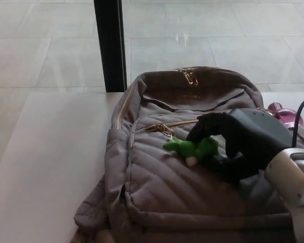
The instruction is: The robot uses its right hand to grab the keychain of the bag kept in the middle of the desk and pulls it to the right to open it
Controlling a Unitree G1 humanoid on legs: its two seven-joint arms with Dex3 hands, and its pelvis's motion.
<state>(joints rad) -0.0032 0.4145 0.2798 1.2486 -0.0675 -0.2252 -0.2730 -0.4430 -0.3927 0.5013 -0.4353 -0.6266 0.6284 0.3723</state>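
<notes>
Green keychain (192, 148) clasped in right hand (238, 142), atop bag (157, 187).

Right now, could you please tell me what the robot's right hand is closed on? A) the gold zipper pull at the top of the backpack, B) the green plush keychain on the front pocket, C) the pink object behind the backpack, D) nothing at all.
B: the right hand has its fingers curled over the green plush keychain lying on the backpack, beside the front pocket zipper.
</notes>
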